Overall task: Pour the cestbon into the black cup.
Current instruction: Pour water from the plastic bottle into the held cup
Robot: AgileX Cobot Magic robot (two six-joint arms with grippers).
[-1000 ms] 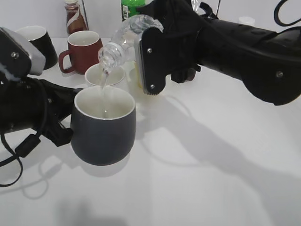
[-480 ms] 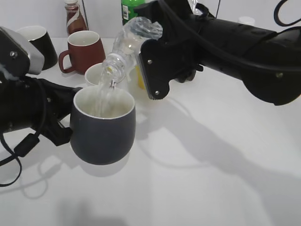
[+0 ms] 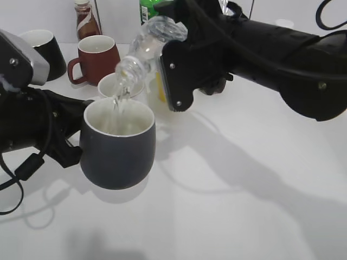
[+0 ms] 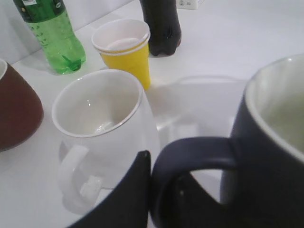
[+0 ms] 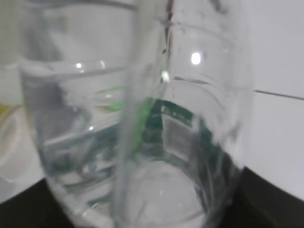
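Pouring now: right gripper [image 3: 162,62] is clamping the tilted cestbon [image 3: 145,47], water streaming into the black cup [image 3: 116,145], whose handle the left gripper [image 3: 68,135] is pinching.

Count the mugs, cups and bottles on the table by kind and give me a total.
Mugs: 4 - charcoal mug, white mug, brown-red mug, glossy black mug.
Paper cups: 1 - yellow paper cup.
Bottles: 4 - clear water bottle, green soda bottle, dark cola bottle, brown sauce bottle.
Total: 9.
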